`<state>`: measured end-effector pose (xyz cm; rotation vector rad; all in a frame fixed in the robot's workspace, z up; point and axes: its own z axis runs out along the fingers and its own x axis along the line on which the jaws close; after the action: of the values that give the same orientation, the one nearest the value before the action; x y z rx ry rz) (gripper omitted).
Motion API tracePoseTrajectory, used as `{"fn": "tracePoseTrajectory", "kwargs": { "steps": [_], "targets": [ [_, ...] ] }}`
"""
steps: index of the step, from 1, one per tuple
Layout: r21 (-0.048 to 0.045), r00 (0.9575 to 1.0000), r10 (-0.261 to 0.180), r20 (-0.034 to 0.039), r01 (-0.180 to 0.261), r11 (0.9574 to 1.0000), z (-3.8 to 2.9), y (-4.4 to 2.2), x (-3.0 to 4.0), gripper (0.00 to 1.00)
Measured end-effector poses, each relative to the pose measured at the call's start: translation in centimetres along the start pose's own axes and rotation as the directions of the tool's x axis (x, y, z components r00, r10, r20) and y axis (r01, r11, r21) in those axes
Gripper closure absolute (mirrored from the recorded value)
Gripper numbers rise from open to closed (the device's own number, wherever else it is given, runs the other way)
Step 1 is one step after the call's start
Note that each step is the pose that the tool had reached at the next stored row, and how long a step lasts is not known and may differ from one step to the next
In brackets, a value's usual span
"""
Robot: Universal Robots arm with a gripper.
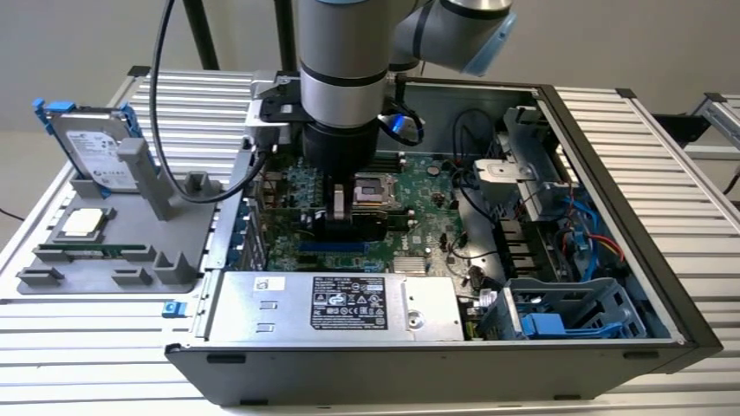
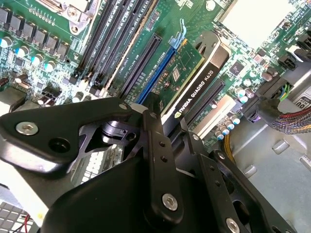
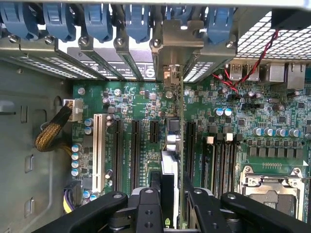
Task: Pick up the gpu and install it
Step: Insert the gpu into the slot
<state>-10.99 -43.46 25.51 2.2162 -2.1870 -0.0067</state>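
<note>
1. The arm reaches straight down into the open computer case point(image 1: 647, 286), which lies on its side on the ribbed metal counter point(image 1: 647, 139).
2. The gripper point(image 2: 167, 127) is closed on the gpu point(image 2: 194, 80), its black fingers point(image 2: 158, 145) clamping the card's upper edge on both faces.
3. In the second wrist view the gpu stands on edge over the motherboard point(image 2: 58, 53), green circuit face on one side and black shroud on the other, beside a long blue slot point(image 2: 155, 73).
4. In the first wrist view the gpu point(image 3: 169, 160) appears edge-on between the fingers point(image 3: 150, 213), in line with a silver bracket point(image 3: 175, 58) at the case's rear wall under a row of blue clips point(image 3: 99, 22).
5. Whether the card's lower edge sits fully in a slot cannot be told.
6. In the exterior view, a grey fixture point(image 1: 116, 251) at the exterior view's left holds a silver hard drive point(image 1: 99, 143) upright.
7. A silver power supply point(image 1: 335, 303) fills the case's near edge.
</note>
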Motion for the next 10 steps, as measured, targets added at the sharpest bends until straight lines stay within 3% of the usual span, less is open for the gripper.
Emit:
{"fn": "tracePoseTrajectory", "kwargs": {
  "steps": [3, 7, 10],
  "targets": [
    [-0.0005, 1.0, 0.0, -0.0003, 0.0, 1.0, -0.59, -0.03, -0.01, 1.0],
    [-0.0048, 1.0, 0.0, -0.0001, 0.0, 1.0, -1.05, -1.53, 0.02, 1.0],
    [-0.0048, 1.0, -0.001, -0.0012, 0.001, 1.0, -1.06, -1.75, 0.02, 1.0]
  ]
}}
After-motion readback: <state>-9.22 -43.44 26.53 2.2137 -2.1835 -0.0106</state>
